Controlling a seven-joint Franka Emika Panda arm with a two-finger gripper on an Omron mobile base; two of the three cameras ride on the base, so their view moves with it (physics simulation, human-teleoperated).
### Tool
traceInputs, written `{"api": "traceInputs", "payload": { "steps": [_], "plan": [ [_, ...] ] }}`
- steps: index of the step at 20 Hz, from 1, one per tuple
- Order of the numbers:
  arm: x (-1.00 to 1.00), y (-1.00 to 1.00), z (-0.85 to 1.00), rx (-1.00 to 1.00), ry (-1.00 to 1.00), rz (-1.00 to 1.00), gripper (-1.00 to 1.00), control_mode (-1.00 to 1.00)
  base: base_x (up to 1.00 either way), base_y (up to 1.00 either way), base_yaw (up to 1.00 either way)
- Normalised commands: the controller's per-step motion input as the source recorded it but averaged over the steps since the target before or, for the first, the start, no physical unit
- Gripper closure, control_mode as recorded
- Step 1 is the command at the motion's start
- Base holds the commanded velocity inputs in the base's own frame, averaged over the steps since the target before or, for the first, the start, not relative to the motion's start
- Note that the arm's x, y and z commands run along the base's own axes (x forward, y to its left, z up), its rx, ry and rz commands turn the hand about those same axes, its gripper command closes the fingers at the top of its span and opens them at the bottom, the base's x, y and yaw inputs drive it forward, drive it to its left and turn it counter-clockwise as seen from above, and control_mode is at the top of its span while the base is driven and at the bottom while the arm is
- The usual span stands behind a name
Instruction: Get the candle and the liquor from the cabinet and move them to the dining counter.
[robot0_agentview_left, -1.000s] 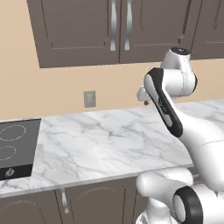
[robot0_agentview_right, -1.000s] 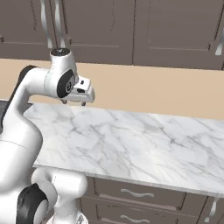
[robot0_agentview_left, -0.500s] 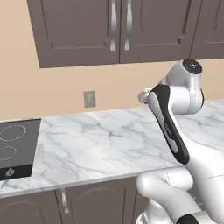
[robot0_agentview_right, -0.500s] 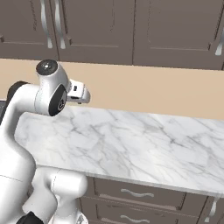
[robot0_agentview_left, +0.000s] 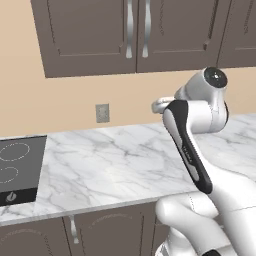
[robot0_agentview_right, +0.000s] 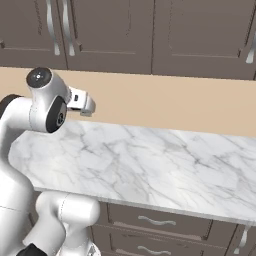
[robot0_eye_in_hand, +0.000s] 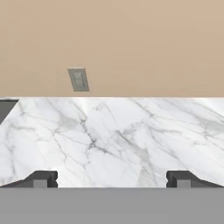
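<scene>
Cabinet doors shut above the marble bench; candle and liquor unseen, presumably inside. Nothing fetched yet, so the whole task remains. Fingers spread wide, holding nothing, raised above the bench's back edge, facing the wall outlet. Cooktop at the bench's left end.

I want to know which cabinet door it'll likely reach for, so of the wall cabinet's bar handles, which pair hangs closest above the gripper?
In the left base view, the pair of silver handles at the cabinet's middle seam hangs closest, up and left of the gripper. The other handle sits further right.
</scene>
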Motion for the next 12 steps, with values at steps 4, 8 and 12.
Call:
{"api": "traceInputs", "payload": {
  "steps": [4,8,12],
  "plan": [
    [0.08,0.16,0.44,0.00,0.00,-0.04,-1.00,-1.00,0.00,0.00,0.00],
    [0.12,0.05,0.48,0.00,-0.03,-0.01,-1.00,-1.00,0.00,0.00,0.00],
    [0.10,0.00,0.44,0.00,-0.19,-0.05,-1.00,-1.00,0.00,0.00,0.00]
  ]
}}
